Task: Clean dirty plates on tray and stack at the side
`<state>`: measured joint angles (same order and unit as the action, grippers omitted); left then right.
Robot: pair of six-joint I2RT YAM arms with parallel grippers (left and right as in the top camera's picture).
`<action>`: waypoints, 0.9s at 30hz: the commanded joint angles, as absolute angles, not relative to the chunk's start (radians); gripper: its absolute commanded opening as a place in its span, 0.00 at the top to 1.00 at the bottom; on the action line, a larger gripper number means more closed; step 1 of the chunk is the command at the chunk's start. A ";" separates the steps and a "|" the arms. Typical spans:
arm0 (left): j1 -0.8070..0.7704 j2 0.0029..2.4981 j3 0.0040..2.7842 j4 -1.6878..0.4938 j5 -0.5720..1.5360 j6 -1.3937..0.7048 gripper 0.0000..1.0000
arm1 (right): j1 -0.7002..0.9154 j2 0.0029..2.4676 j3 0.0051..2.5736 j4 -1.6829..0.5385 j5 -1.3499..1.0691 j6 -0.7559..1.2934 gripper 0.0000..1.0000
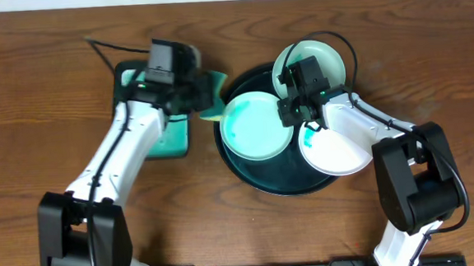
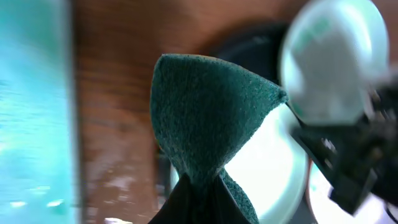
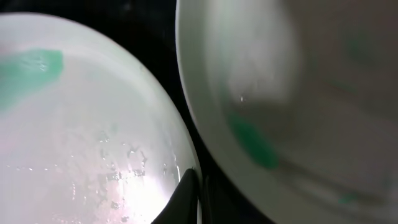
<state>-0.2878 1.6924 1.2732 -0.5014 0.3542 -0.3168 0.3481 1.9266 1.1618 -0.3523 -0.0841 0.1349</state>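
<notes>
I count three small white plates: the left plate (image 1: 255,125), the far plate (image 1: 333,57) and the near-right plate (image 1: 337,153). At least two of the three show teal-green smears. There is one large round black tray (image 1: 277,180) and one smaller rectangular tray (image 1: 170,141) with teal liquid. I see one green sponge (image 1: 211,92). I have two arms, so two grippers: my left gripper (image 1: 195,96) and my right gripper (image 1: 300,117). One wood-grain surface (image 1: 45,95) carries everything.

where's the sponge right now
Overhead, the sponge is pinched in the left tool, at the left rim of the tray, beside the left plate.
</notes>
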 commanded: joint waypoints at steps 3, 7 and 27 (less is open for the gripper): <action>-0.387 1.756 1.264 -0.500 0.292 -0.406 0.93 | 0.340 1.949 1.164 -0.324 -0.087 0.202 0.99; -0.437 1.831 1.264 -0.459 0.287 -0.448 0.93 | 0.340 1.949 1.164 -0.329 -0.087 0.202 0.99; -0.481 2.027 1.264 -0.386 -0.417 -0.404 0.93 | 0.340 1.949 1.164 -0.353 -0.087 0.205 0.99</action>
